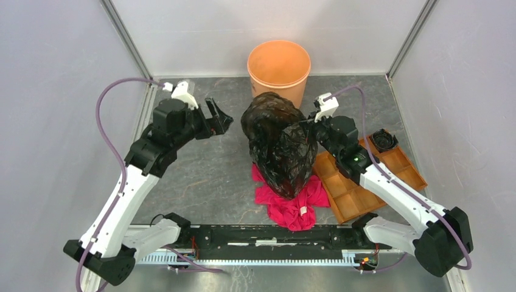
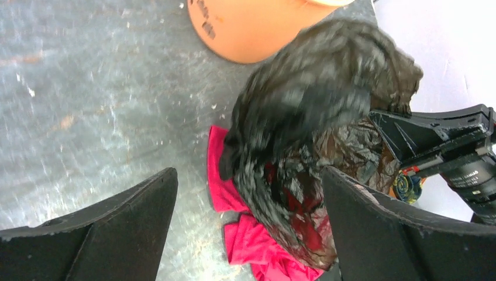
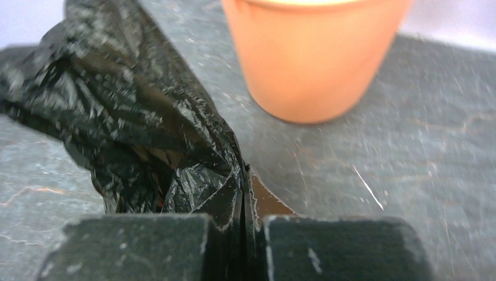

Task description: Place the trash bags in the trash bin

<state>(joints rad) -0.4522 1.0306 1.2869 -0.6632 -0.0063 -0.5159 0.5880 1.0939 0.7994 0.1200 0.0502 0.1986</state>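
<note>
While the right hand (image 3: 245, 227) pinches it, black bag (image 1: 280, 146) glossy, crinkled, bunched

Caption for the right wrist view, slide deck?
Right jaws clamped on a fold of black bag, orange bucket standing beyond.

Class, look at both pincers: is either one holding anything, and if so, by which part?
The right pincer is shut on the black bag, pinching a bunched fold on its right side. The left pincer is open and holds nothing.
</note>
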